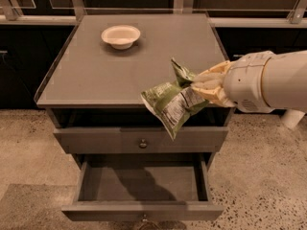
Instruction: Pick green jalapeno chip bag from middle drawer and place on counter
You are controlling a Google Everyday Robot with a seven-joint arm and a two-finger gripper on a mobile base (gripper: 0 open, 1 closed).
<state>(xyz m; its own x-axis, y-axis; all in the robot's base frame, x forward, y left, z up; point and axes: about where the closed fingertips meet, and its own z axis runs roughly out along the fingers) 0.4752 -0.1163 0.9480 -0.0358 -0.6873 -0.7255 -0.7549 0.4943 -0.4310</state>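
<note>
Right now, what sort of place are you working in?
Probably a kitchen-like test room: a drawer cabinet with a bowl on its counter, speckled floor. The gripper holds a chip bag near the counter's front edge.

The cream two-finger gripper [197, 87] hung at the right, over the front edge of the flat grey square counter [96, 75], holding the crumpled green foil chip bag [171, 103]. A cream round bowl [121, 35] sat back-left on the counter. Below, the shallow dark-grey middle drawer [139, 183] stood open.
</note>
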